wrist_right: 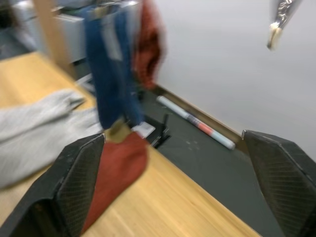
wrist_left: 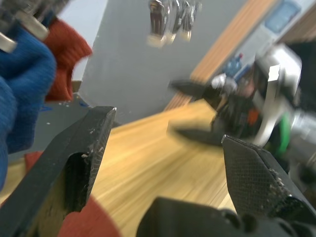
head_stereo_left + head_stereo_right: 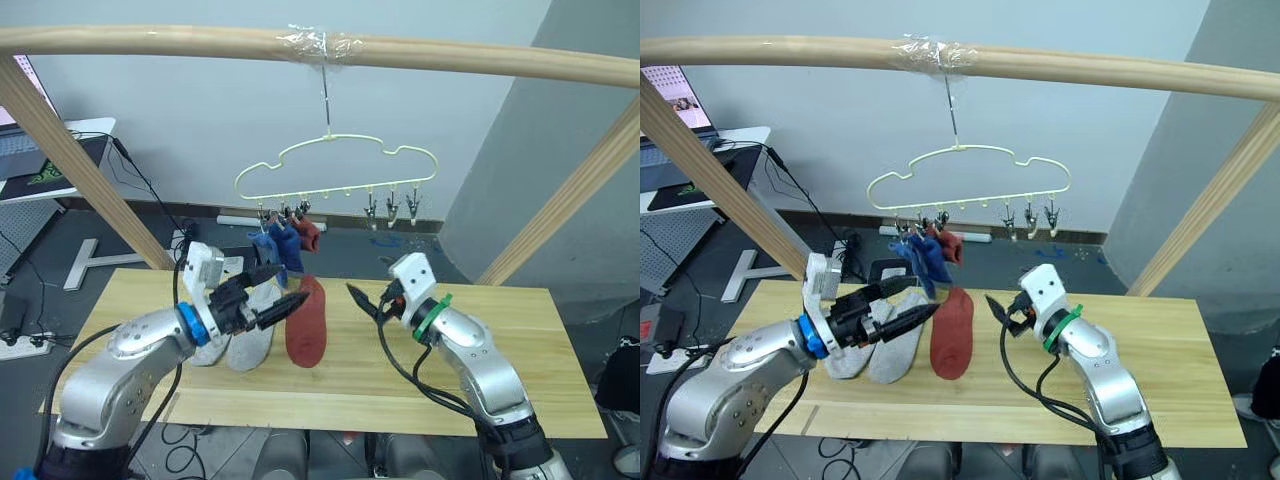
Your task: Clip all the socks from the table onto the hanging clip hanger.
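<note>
Next up, red sock [image 3: 306,322] lies flat on desk [image 3: 520,350], long axis running away from the robot, between both pincers. Left pincer [image 3: 283,291], wide and empty, hovers just beside it; right pincer [image 3: 362,300], also wide, sits farther off.

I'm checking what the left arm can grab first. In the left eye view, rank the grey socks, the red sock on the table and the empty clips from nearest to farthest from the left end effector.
1. Grey socks: on the table, directly under the left end effector.
2. Red sock on the table: just beyond its fingertips, toward the robot's right.
3. Empty clips: higher up, on the clip hanger's right end.
</note>
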Motion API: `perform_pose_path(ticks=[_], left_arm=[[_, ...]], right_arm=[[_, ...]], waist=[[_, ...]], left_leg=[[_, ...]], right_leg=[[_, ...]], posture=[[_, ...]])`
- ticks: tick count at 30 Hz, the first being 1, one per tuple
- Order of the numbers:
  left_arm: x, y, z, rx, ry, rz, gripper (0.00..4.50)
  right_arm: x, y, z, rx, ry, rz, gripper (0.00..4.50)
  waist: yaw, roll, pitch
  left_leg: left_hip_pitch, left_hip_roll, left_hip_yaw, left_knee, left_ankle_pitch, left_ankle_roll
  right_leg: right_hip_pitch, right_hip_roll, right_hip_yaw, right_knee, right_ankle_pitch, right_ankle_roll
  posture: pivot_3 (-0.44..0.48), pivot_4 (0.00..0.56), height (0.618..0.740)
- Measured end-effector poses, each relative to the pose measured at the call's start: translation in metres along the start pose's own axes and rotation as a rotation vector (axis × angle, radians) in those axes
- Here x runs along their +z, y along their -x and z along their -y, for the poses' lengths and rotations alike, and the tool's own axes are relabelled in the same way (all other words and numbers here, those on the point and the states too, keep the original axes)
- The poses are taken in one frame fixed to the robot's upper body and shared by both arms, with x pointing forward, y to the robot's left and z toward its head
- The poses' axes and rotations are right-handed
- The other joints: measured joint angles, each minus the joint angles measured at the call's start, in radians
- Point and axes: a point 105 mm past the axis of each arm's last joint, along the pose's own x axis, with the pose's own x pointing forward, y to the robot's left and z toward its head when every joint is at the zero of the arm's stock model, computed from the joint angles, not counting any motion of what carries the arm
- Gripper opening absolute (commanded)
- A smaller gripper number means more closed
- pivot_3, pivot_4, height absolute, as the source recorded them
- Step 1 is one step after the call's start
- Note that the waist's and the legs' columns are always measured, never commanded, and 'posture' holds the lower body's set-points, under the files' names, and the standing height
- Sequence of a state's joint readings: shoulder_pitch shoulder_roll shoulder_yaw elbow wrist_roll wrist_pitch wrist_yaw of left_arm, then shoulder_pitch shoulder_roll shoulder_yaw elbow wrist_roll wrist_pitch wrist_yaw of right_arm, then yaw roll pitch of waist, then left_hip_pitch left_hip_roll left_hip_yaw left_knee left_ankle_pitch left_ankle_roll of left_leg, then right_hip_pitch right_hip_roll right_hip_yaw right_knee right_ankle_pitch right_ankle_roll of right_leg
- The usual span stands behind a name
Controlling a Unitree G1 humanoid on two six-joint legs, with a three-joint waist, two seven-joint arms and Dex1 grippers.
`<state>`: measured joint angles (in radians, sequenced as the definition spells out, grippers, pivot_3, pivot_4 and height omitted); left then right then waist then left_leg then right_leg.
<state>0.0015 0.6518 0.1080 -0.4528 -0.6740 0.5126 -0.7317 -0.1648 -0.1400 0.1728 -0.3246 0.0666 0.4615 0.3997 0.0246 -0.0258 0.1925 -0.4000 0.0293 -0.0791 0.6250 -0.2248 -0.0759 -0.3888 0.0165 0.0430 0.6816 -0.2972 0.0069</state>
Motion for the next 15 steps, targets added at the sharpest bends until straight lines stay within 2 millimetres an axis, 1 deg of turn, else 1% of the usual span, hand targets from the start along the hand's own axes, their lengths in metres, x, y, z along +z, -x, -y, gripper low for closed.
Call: perform_pose_path(ticks=[2,5,6,7,12,13,15], left_arm=[[-0.001,0.0,0.003,-0.014,-0.016,0.01,3.99],[0.003,-0.001,0.004,-0.021,-0.039,0.04,3.99],[0.004,-0.001,0.005,-0.027,-0.054,0.046,3.99],[0.005,0.0,0.005,-0.031,-0.065,0.051,3.99],[0.008,-0.004,0.002,-0.04,-0.097,0.072,3.99],[0.009,-0.005,0.002,-0.045,-0.098,0.074,3.99],[0.011,-0.009,0.004,-0.062,-0.1,0.085,3.99]], right_arm=[[0.02,0.003,0.003,-0.052,-0.03,0.05,4.49],[0.039,0.003,0.0,-0.081,-0.063,0.094,3.89],[0.043,0.002,-0.001,-0.093,-0.07,0.1,3.53],[0.046,0.001,-0.002,-0.097,-0.069,0.107,3.25],[0.052,-0.008,-0.006,-0.121,-0.055,0.112,3.25],[0.052,-0.009,-0.006,-0.126,-0.056,0.112,3.09],[0.05,-0.012,-0.004,-0.137,-0.06,0.102,2.62]], waist=[[0.0,0.0,0.0],[-0.001,0.0,0.0],[-0.001,0.0,0.0],[-0.002,0.0,0.0],[-0.002,0.0,0.0],[-0.002,0.0,0.0],[-0.002,0.0,0.0]], left_leg=[[0.0,0.0,-0.001,0.0,0.0,0.0],[0.0,0.0,0.0,0.0,0.0,0.0],[0.0,0.0,0.0,0.0,0.0,0.0],[0.0,0.0,0.0,0.0,0.0,0.0],[0.0,-0.001,0.0,0.0,0.0,0.0],[0.0,-0.001,0.0,0.0,0.0,0.0],[0.0,-0.001,0.0,0.0,0.0,0.0]], right_leg=[[0.0,0.0,-0.001,0.0,0.0,0.0],[0.0,0.0,0.0,0.0,0.0,0.0],[0.0,0.0,0.0,0.0,0.0,0.0],[0.0,0.0,0.0,0.0,0.0,0.0],[0.0,0.0,-0.001,0.0,0.0,0.0],[0.0,0.0,-0.001,0.0,0.0,0.0],[0.0,0.0,-0.001,0.0,0.0,0.0]], posture=[[0.139,0.148,0.74],[0.129,0.147,0.74],[0.129,0.147,0.74],[0.124,0.15,0.74],[0.126,0.152,0.74],[0.127,0.153,0.74],[0.128,0.155,0.74]])
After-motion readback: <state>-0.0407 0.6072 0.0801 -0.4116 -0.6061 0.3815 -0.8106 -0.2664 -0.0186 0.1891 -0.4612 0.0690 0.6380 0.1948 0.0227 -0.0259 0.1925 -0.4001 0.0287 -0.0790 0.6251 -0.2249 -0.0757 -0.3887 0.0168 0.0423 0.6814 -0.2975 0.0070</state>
